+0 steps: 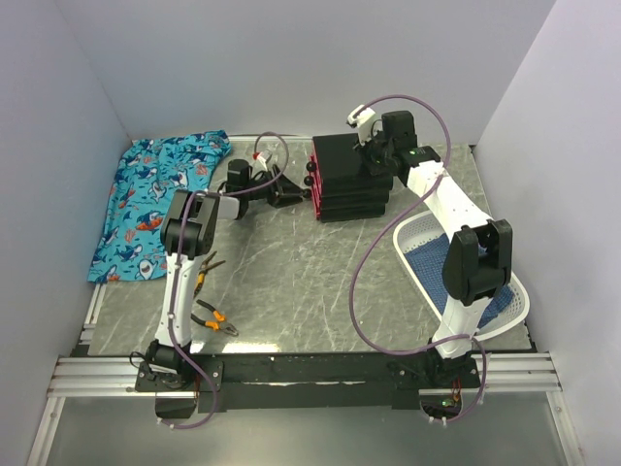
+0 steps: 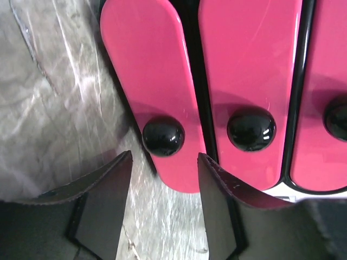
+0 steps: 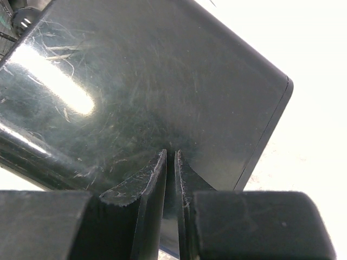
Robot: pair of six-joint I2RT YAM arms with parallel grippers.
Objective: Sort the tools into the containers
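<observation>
Three pink drawers sit shut in the black cabinet (image 1: 347,180), their fronts (image 1: 315,191) facing left. In the left wrist view the nearest drawer front (image 2: 149,76) carries a black knob (image 2: 162,136), with two more knobs to its right. My left gripper (image 2: 164,162) is open, its tips just short of that knob and nothing between them; from above the left gripper (image 1: 293,197) points at the drawer fronts. My right gripper (image 3: 169,156) is shut and empty, tips against the cabinet's top (image 3: 162,81). Orange-handled pliers (image 1: 215,321) lie near the left base. A second tool (image 1: 205,272) is half hidden under the left arm.
A shark-patterned blue cloth (image 1: 160,199) lies at the back left. A white mesh basket (image 1: 417,233) with a blue mat stands at the right, under the right arm. White walls close the table on three sides.
</observation>
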